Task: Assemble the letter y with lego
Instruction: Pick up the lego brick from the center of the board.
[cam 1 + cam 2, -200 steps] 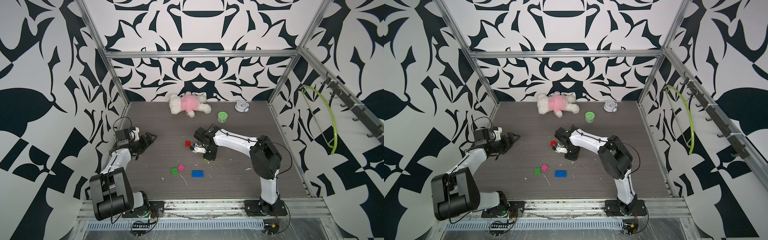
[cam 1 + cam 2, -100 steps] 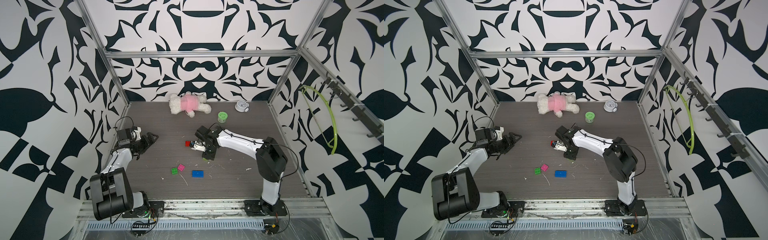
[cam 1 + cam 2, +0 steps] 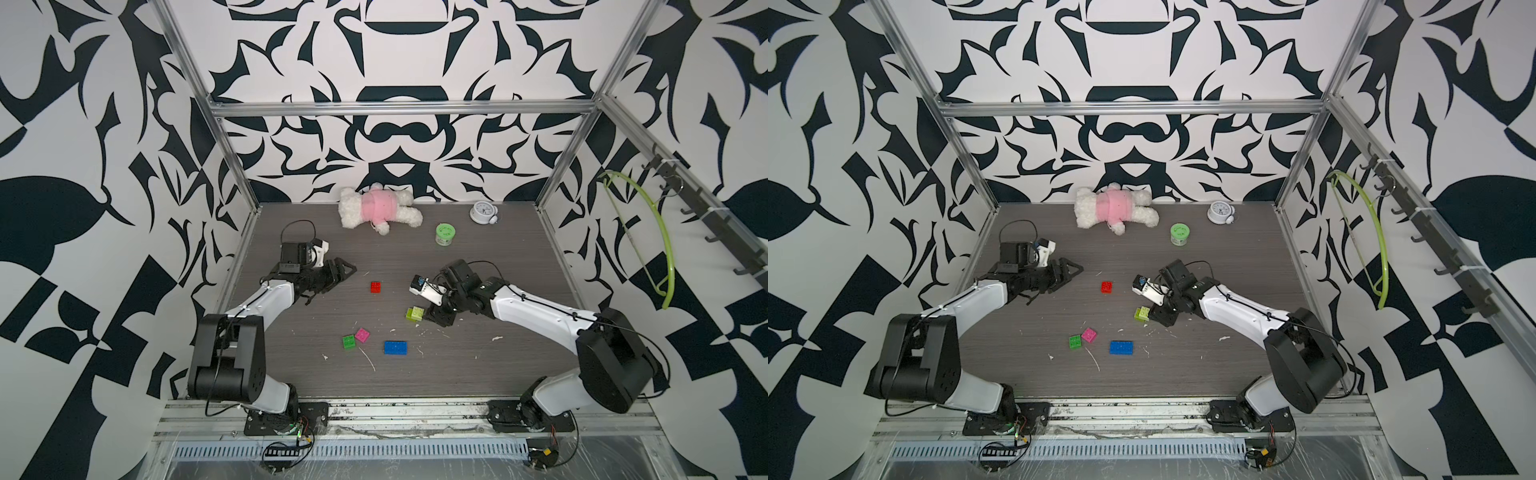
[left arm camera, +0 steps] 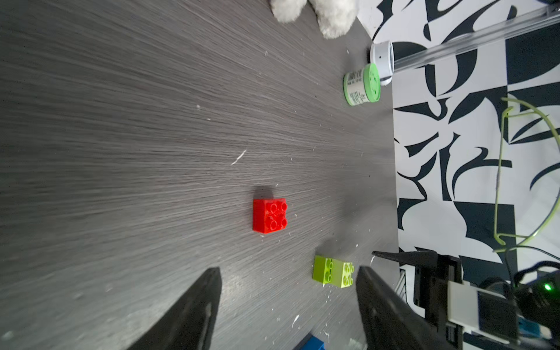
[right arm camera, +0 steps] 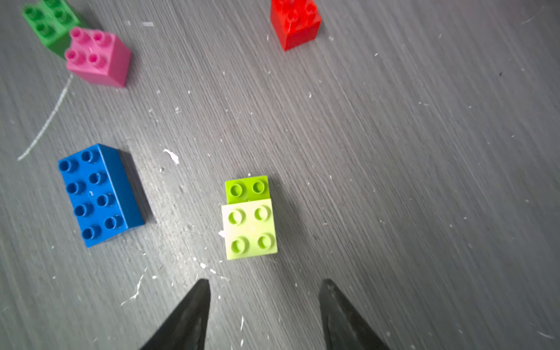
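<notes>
Right gripper [image 5: 266, 283]: open, jaws apart with nothing between them, low over the surface [image 3: 457, 374], its tips just short of a joined pair of bricks.
Joined pair: the pale yellow-green brick [image 5: 250, 230] sits pressed onto the lime brick [image 5: 247, 189], partly covering it and leaving two lime studs showing. The pair rests on the surface, and the right gripper does not touch it.
Blue brick [image 5: 100, 194]: flat, studs up, near the pair, and closer to the front edge in both top views.
Pink brick [image 5: 97, 57] and green brick [image 5: 48, 22]: touching each other, studs up, near the blue brick on the side toward the left arm.
Red brick [image 3: 375, 286]: alone, studs up, between the two arms and well apart from the other bricks.
Left gripper [image 4: 288, 269]: open and empty, pointing across the surface toward the red brick and apart from it.
Letter y: not built; only the lime and pale yellow-green bricks are joined, and the other four lie loose.
Far edge: a plush toy [image 3: 380, 208], a green-lidded jar [image 3: 445, 235] and a small clock [image 3: 482, 212], all well apart from the bricks.
</notes>
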